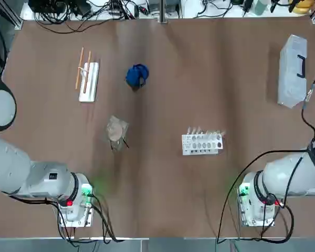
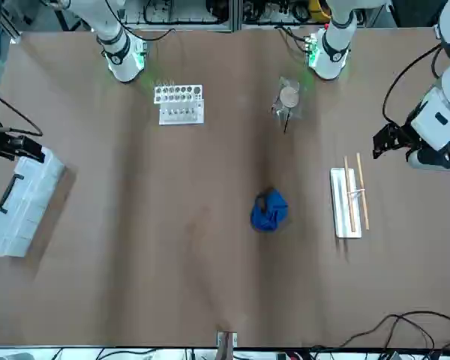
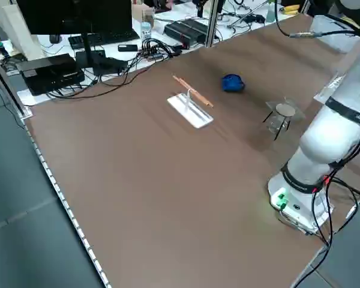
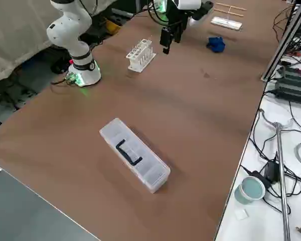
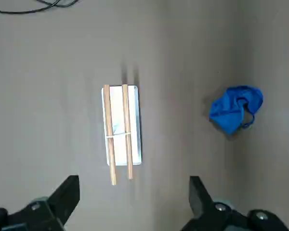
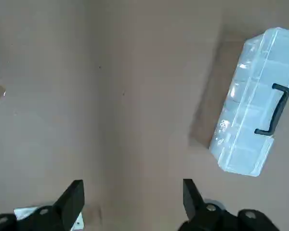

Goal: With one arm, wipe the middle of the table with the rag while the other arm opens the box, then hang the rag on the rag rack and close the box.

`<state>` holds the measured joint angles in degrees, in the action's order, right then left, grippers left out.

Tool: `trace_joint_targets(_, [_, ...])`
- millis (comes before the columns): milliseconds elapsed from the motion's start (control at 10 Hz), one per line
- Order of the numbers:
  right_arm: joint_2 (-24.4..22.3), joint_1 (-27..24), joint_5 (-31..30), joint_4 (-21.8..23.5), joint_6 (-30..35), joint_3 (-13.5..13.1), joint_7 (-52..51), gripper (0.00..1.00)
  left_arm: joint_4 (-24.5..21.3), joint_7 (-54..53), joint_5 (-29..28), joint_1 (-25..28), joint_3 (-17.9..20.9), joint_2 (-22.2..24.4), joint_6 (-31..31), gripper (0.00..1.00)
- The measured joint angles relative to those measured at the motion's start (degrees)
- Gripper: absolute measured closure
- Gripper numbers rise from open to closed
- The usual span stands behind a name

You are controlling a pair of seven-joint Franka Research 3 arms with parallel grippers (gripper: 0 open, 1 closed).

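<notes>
The rag [image 1: 137, 75] lies bunched on the bare bench [image 1: 163, 189], in the upper middle of the top view and a little left of centre, touching nothing else. Just to its left in that view sits the rack [image 1: 88, 80], a white base with two thin wooden rods held up above it on a post (the rods overhang the base at the far end). The rag and rack are near each other but apart.

The box [image 1: 292, 71] lies at the upper right of the top view, near the bench's right edge, lid down and black handle on top. In the right side view it shows in the lower middle of the frame, well away from everything else.

Lower in the top view, a tan round thing in clear wrapping [image 1: 116, 130] rests left of centre, and a white holed rack [image 1: 202, 142] stands right of centre.

The left end effector [image 5: 133, 199] hangs above the bench over the rack, its fingers [image 5: 67, 195] spread wide apart and holding nothing; in the left wrist view the rack is between the fingers and farther off, the rag to one side. The right end effector [image 6: 132, 202] hangs above bare bench near the box, fingers [image 6: 73, 198] likewise spread wide and empty (the box fills the upper right of its wrist view). In the front view it shows at the left edge, just above the box [image 2: 22, 202].
</notes>
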<state>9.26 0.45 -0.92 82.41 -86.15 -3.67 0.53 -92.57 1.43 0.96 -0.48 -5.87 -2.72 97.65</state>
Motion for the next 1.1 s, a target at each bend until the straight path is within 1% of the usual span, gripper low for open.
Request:
trace_joint_targets(100, [0.0,0.0,0.01,0.0,0.04,-0.01,0.0,0.11,0.01,0.0,0.0,0.16,0.01,0.01,0.0,0.0])
trace_joint_targets(300, [0.0,0.0,0.02,-0.02,0.91,-0.01,-0.03,0.26,0.65,0.38,0.0,0.33,0.02,0.13,0.02,0.0])
trace_joint_targets(400, [0.0,0.01,0.01,-0.01,2.26,0.0,-0.07,0.44,0.99,1.53,0.0,0.24,-0.01,0.12,0.02,0.0])
trace_joint_targets(500, [0.06,0.06,-0.03,0.12,3.02,0.06,-0.11,0.6,0.98,2.87,0.0,-0.23,-0.22,-0.38,0.02,0.0])
trace_joint_targets(600, [0.29,0.13,-0.6,0.86,3.1,0.15,-0.13,0.76,1.0,3.35,-0.01,-1.14,-0.78,-2.16,0.49,0.0])
trace_joint_targets(700, [1.06,0.24,-2.56,2.48,1.71,0.22,-0.13,0.91,0.99,3.55,-0.01,-3.09,-1.42,-5.01,2.97,0.0])
trace_joint_targets(800, [2.9,0.41,-4.97,4.69,-1.31,0.24,-0.13,0.99,1.03,4.1,-0.01,-5.97,-1.78,-8.73,6.79,0.0])
trace_joint_targets(900, [5.58,0.49,-6.96,6.62,-4.07,0.22,-0.1,0.99,1.06,4.6,-0.02,-9.17,-1.96,-12.75,10.55,0.0])
trace_joint_targets(1100, [12.38,-0.46,-8.64,8.07,-7.57,-0.36,-0.06,0.99,1.15,5.37,-0.08,-13.75,-2.04,-21.58,17.66,0.0])
